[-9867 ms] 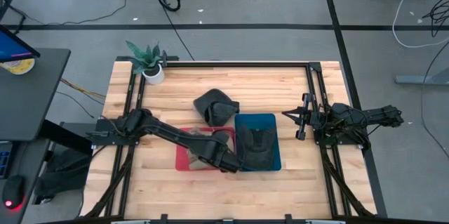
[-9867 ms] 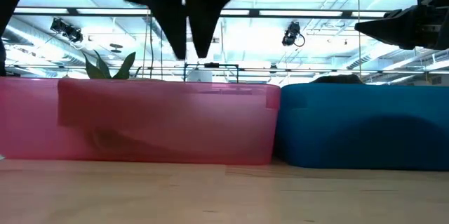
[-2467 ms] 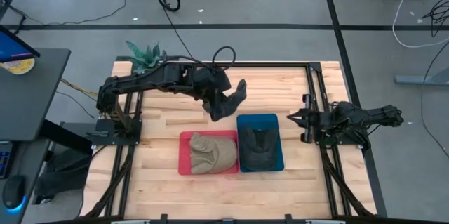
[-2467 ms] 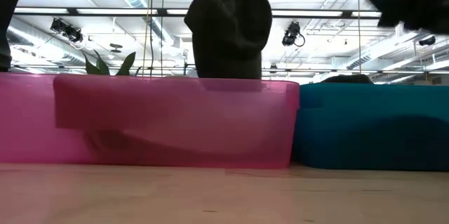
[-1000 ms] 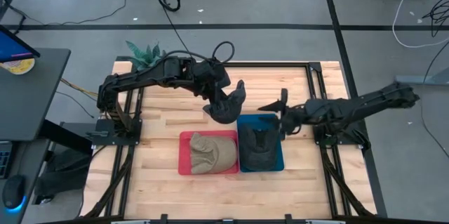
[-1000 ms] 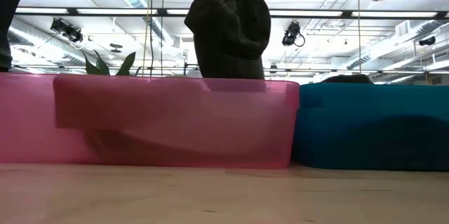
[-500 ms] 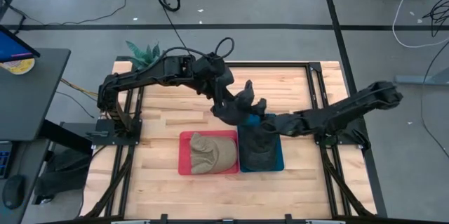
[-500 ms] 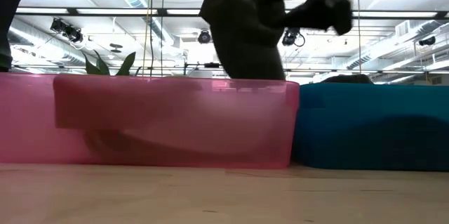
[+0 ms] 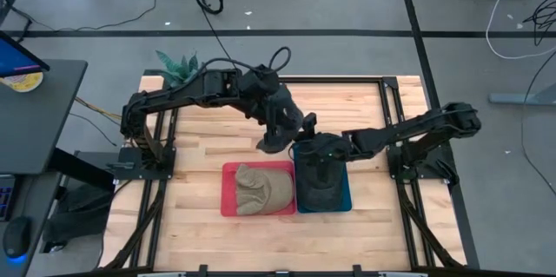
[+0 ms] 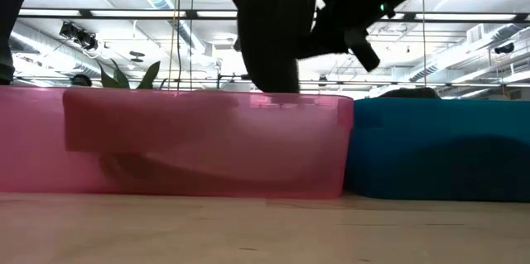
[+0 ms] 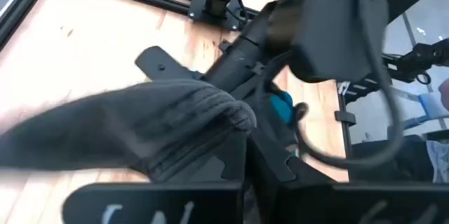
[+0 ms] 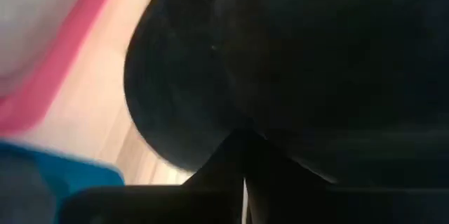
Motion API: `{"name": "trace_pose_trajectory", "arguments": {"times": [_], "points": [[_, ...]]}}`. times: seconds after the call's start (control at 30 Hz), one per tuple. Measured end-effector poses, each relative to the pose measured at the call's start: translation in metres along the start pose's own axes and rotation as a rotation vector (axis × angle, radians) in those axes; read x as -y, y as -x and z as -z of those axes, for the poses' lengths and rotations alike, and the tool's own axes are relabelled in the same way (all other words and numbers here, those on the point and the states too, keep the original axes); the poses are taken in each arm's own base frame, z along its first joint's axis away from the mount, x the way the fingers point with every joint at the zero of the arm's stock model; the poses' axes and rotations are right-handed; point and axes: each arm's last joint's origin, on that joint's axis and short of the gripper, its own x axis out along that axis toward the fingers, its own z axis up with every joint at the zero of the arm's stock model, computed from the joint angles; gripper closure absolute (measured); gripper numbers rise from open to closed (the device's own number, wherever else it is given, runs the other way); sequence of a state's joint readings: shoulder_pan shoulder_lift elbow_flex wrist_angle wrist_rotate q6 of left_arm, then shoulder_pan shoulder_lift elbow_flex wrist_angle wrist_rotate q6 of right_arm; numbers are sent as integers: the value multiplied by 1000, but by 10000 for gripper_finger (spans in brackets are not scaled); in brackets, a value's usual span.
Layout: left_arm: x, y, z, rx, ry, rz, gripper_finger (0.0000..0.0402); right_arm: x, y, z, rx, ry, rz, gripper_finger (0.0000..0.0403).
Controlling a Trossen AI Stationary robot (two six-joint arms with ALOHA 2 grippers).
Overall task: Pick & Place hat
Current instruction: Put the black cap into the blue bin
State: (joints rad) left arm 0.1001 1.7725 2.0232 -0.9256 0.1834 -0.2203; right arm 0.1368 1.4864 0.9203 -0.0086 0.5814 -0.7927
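Left gripper [image 9: 280, 135] is clamped on the dark hat [image 10: 277, 24] and holds it in the air just behind the seam between the pink bin [image 9: 228, 201] and the blue bin [image 9: 343, 197]; from table height I see the hat hanging clear above the pink bin's rim. My right gripper [image 9: 314, 145] reaches in from the right side and meets the same hat over the back edge of the blue bin. Its wrist camera shows mostly dark fabric pressed up close, and I cannot tell whether its fingers have hold or stand apart. From above I see a tan hat [image 9: 263, 187] lying in the pink bin and another dark hat [image 9: 320, 183] in the blue one. Both bins sit side by side, touching, on the wooden table [image 9: 208, 129], with a potted plant [image 9: 181, 70] at its far left corner
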Motion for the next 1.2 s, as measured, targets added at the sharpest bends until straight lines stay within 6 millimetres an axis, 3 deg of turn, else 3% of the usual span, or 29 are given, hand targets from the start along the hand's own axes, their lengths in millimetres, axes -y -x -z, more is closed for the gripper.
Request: {"name": "trace_pose_trajectory", "arguments": {"times": [0.1,0.43,0.93,1.07,1.2], "points": [[0,0,0,1,0,0,391,3,6,-4,29,-13,19,395],[-2,0,3,-32,-15,-30,391,-5,41,-10,53,-15,-67,324],[-2,0,4,-36,-19,-42,394,-7,105,-7,124,-85,-165,89],[-2,0,4,-36,-22,-42,390,-9,108,-9,115,-57,-130,49],[-2,0,4,-36,-26,-42,393,-9,105,-14,126,-35,-91,38]]}}
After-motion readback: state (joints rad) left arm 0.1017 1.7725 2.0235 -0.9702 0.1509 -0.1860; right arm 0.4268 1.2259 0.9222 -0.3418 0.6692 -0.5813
